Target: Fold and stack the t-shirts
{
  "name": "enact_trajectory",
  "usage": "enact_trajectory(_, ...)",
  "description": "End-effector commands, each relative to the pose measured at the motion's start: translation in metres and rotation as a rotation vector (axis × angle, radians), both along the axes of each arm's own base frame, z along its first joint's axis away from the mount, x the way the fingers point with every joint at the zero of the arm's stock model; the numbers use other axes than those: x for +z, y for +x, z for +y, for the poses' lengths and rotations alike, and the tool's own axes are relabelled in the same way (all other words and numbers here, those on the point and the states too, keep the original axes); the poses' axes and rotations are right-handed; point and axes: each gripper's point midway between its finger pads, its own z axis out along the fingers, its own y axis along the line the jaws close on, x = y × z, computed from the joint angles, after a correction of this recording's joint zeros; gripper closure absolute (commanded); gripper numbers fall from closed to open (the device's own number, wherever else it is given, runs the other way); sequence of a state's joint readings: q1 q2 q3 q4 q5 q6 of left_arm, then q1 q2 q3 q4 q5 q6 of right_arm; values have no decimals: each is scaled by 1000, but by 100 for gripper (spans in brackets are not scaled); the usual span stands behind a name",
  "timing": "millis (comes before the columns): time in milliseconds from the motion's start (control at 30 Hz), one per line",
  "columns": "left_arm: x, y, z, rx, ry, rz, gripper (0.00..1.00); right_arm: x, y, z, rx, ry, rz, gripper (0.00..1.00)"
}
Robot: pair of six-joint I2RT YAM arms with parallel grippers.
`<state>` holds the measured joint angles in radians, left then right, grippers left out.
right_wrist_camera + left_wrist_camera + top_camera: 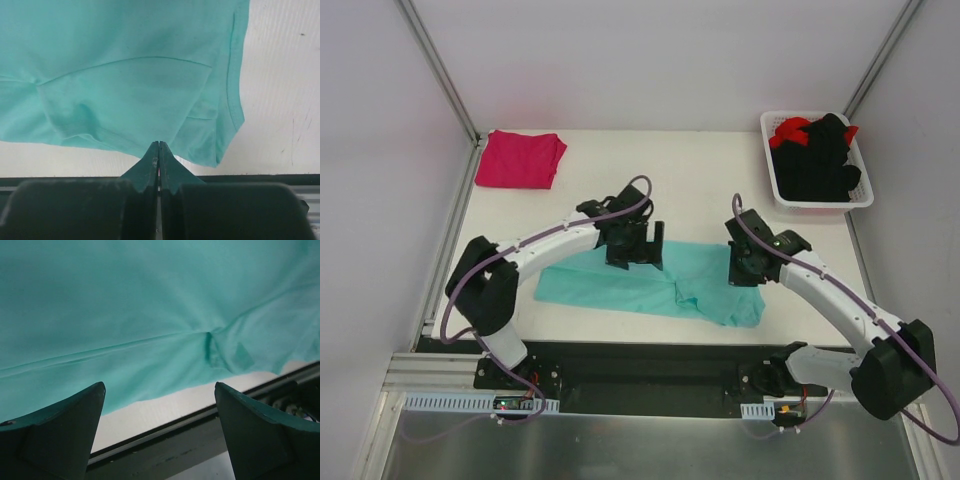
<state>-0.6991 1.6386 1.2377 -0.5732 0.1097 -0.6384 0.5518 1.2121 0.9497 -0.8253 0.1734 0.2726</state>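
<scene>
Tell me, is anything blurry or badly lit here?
Top external: even, soft light, everything sharp. Left wrist: the teal t-shirt looks slightly blurred. Right wrist: its seams are crisp, but the right gripper, close up, is dark and fuzzy.

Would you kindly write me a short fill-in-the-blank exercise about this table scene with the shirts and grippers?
1. The folded magenta-pink cloth shirt lies at the far ____ corner of the white table.
2. The white plastic basket holds black and ____ garments.
3. Over the teal cloth t-shirt, the left gripper is ____.
4. The right gripper is ____.
Missing words: left; red; open; shut.
</scene>
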Motion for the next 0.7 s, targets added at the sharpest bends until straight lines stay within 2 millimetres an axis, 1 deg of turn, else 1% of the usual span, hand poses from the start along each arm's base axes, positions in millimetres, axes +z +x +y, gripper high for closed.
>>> enact_trajectory(0,24,-1,-64,-125,-183,-29,10,-6,0,-18,-79,-18,-52,99)
enact_trajectory(33,27,-7,-75,-155,-221,-14,10,-10,-1,-22,-85,-20,-46,99)
enact_trajectory(67,30,-7,-83,-173,-242,-19,11,-11,0,-23,-87,-19,-49,99)
enact_trajectory(100,27,-8,-88,-187,-250,-12,10,-12,0,-25,-86,-19,-54,99)
enact_trajectory(167,33,-10,-104,-226,-302,-26,11,-12,5,-29,-99,-4,-75,99)
enact_trajectory(200,31,-10,-109,-232,-313,-21,10,-11,12,-33,-110,-1,-91,99)
enact_trajectory(233,34,-9,-116,-245,-339,-31,11,-11,15,-32,-106,19,-89,99)
enact_trajectory(267,38,-13,-123,-266,-358,-32,11,-10,21,-32,-107,25,-87,99)
enact_trajectory(300,35,-13,-126,-266,-363,-26,11,-9,29,-35,-124,40,-91,99)
enact_trajectory(333,39,-13,-133,-278,-391,-37,11,-8,33,-31,-95,67,-79,99)
enact_trajectory(367,39,-16,-139,-296,-416,-24,11,-4,44,-28,-91,75,-78,99)
enact_trajectory(400,38,-21,-144,-304,-437,-5,12,-2,53,-31,-99,80,-82,99)
enact_trajectory(433,37,-23,-147,-309,-452,0,12,2,59,-29,-77,95,-79,99)
enact_trajectory(467,38,-25,-154,-323,-482,-1,12,-3,65,-28,-70,95,-53,99)
enact_trajectory(500,38,-30,-159,-332,-494,0,12,7,79,-27,-73,110,-79,99)
enact_trajectory(533,38,-32,-160,-335,-496,-1,13,8,85,-23,-56,138,-69,99)
enact_trajectory(567,34,-33,-159,-328,-488,3,13,8,91,-23,-51,141,-63,99)
enact_trajectory(600,33,-32,-158,-317,-480,-3,13,8,106,-23,-44,149,-68,99)
enact_trajectory(633,30,-32,-156,-314,-469,-8,12,8,111,-19,-27,170,-59,99)
enact_trajectory(667,29,-30,-154,-313,-462,-23,12,9,119,-23,-31,171,-65,99)
